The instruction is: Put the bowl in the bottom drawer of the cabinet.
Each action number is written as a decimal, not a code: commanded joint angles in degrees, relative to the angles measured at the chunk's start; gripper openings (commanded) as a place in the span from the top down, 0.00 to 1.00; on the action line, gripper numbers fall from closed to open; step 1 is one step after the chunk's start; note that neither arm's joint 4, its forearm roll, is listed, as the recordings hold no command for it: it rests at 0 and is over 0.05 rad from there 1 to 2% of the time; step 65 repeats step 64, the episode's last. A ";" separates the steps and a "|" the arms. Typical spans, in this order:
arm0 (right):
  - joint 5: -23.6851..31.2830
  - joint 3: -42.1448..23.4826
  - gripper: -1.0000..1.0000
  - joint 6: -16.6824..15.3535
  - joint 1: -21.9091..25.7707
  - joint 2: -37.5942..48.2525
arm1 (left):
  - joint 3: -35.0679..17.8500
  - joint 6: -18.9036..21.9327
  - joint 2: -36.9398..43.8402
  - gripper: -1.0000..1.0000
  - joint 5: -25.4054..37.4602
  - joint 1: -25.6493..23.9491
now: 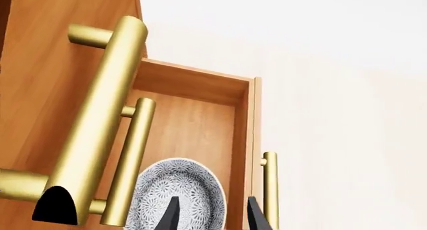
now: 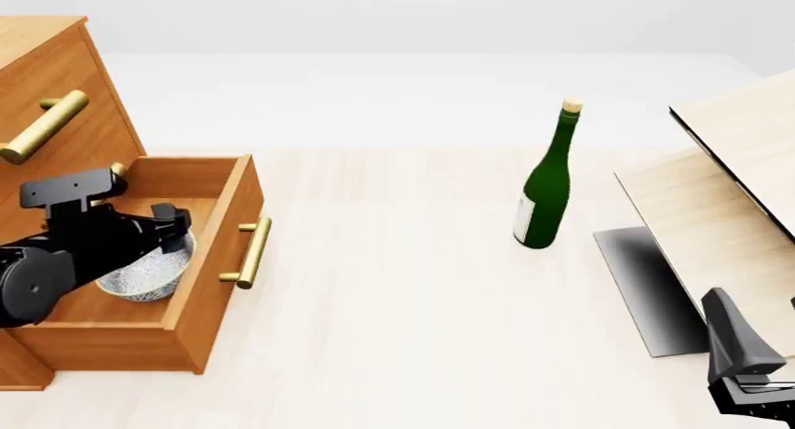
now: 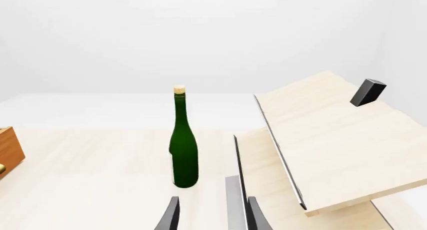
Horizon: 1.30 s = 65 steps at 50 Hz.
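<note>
The orange-brown cabinet [image 2: 69, 154] stands at the far left of the table, with its bottom drawer [image 2: 222, 248] pulled out. Inside the drawer, on its floor, rests the speckled white-grey bowl [image 2: 141, 274] [image 1: 181, 187]. My left gripper [image 2: 171, 232] [image 1: 213, 217] hangs open just above the bowl's rim, one finger over the bowl and the other near the drawer's front wall [image 1: 244, 135]. Far off at the table's near right corner, my right gripper [image 2: 733, 322] [image 3: 212, 215] is open and holds nothing.
A tall green bottle [image 2: 545, 192] [image 3: 183, 150] stands upright in the middle right. Slanted pale wood panels [image 2: 714, 215] [image 3: 333, 135] occupy the right side, with a small black block [image 3: 367, 92] on top. Brass handles [image 1: 107, 115] of upper drawers jut out beside the left gripper.
</note>
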 commanded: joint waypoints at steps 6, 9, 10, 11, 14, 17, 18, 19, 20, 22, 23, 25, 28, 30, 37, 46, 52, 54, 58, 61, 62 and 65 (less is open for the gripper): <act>0.01 0.00 0.00 0.00 0.00 -0.01 | -1.42 -2.78 -1.65 0.00 0.57 -2.95; 0.00 0.00 0.00 -0.01 0.00 0.00 | -1.18 -6.26 -4.23 0.00 -0.31 -4.24; -0.01 0.00 0.00 0.00 0.00 0.02 | -1.83 -5.20 -3.85 0.00 0.65 -4.19; 0.00 0.00 0.00 -0.01 0.01 0.00 | -1.72 -5.47 -4.10 0.00 0.49 -4.31; 0.00 0.00 0.00 0.00 -0.01 0.01 | -1.77 -5.18 -4.42 0.00 0.65 -4.23; -0.01 0.00 0.00 0.00 -0.01 0.01 | -2.12 -4.99 -5.36 0.00 0.98 -4.25; 0.00 0.00 0.00 0.00 0.00 0.01 | -2.16 -4.76 -5.81 0.00 0.95 -4.31; 0.00 0.00 0.00 0.00 0.00 0.00 | -2.14 -4.92 -6.18 0.00 1.01 -4.54; 0.01 0.00 0.00 0.02 0.00 -0.01 | -2.22 -4.52 -6.68 0.00 1.09 -4.48; -0.01 0.00 0.00 0.00 -0.01 0.01 | -1.94 -5.05 -8.43 0.00 0.66 -4.21; 0.01 0.00 0.00 0.01 -0.01 -0.02 | -1.89 -4.94 -9.34 0.00 0.58 -3.83; -0.01 0.00 0.00 0.00 0.00 0.01 | -2.31 -4.72 -8.85 0.00 1.04 -3.88; -0.01 0.00 0.00 0.00 -0.01 0.02 | -2.12 -4.79 -9.35 0.00 0.57 -4.44; 0.00 0.00 0.00 0.02 0.01 -0.01 | -2.35 -4.75 -9.81 0.00 0.59 -4.85; 0.00 0.00 0.00 0.00 0.00 0.00 | -1.08 -5.73 -10.84 0.00 -2.18 -6.42; 0.01 0.00 0.00 0.01 0.00 -0.02 | 0.46 -6.42 -12.85 0.00 -4.32 -6.96; 0.00 0.00 0.00 0.01 0.00 0.01 | 1.15 -6.74 -14.25 0.00 -5.29 -8.04; 0.01 0.00 0.00 0.01 -0.01 -0.02 | 1.14 -6.53 -14.93 0.00 -5.15 -7.98; 0.00 0.00 0.00 0.00 0.01 0.00 | 1.37 -6.56 -15.40 0.00 -5.59 -8.34; 0.01 0.00 0.00 0.00 0.01 -0.03 | 1.66 -6.75 -15.57 0.00 -6.55 -9.04; 0.00 0.00 0.00 0.00 0.00 0.00 | 1.78 -6.89 -15.58 0.00 -6.87 -9.10; -0.01 0.00 0.00 0.00 0.00 0.01 | 1.46 -7.32 -15.95 0.00 -7.10 -9.79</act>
